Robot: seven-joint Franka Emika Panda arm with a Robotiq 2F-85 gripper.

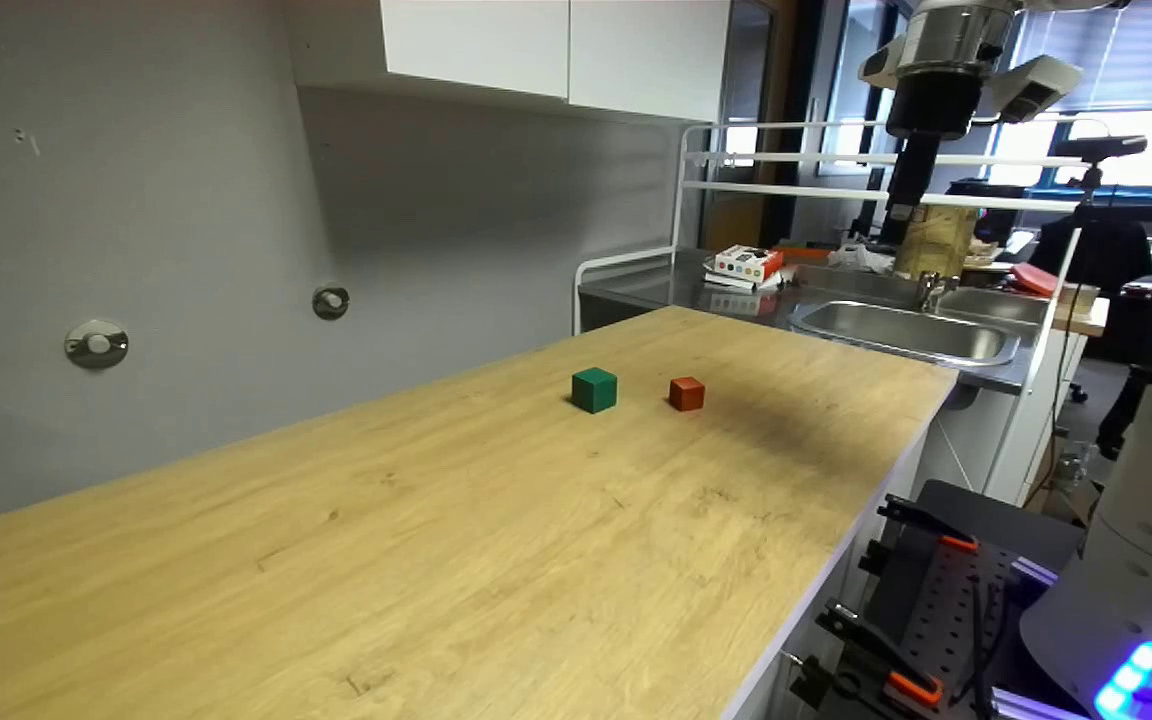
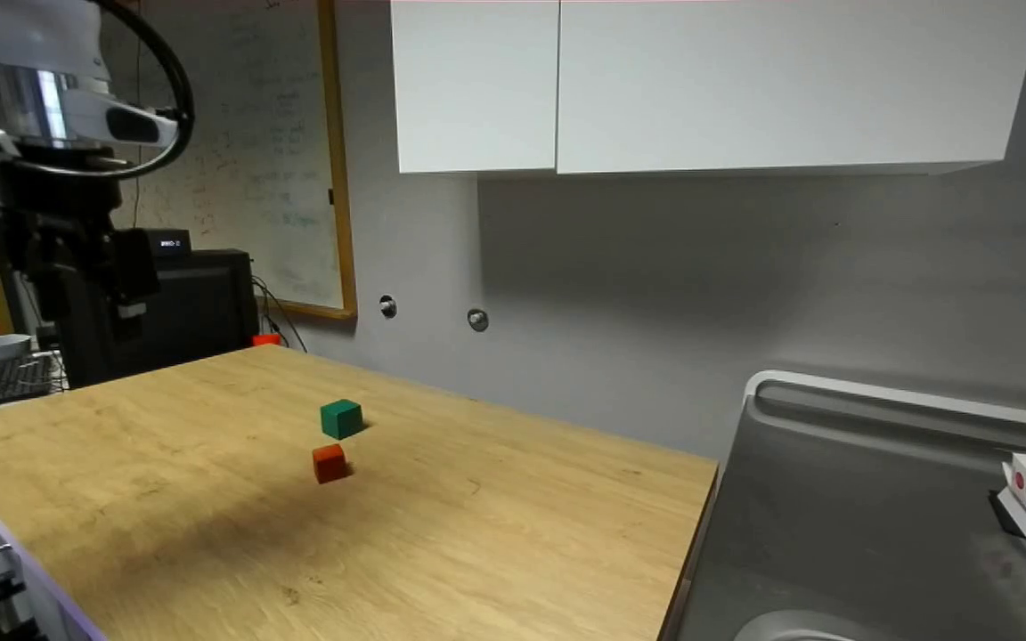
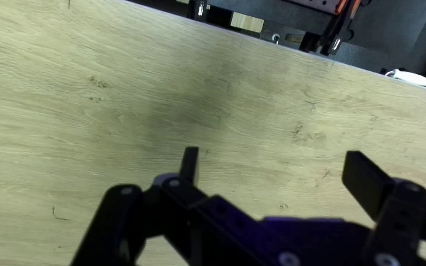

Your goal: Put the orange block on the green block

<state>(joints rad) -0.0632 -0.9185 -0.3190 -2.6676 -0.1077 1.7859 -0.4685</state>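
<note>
1. The orange block (image 1: 686, 394) stands on the table (image 1: 416, 500) near the green block (image 1: 594, 390), not touching it.
2. The gripper (image 3: 272, 152) hangs higher than the green block and well apart from it, its jaws spread, holding nothing.
3. The orange block looks stiff and is probably light and sturdy; its smooth faces might slip.
4. Two opposite upright faces seem the best hold, leaving the underside free to settle on the green block.
</note>
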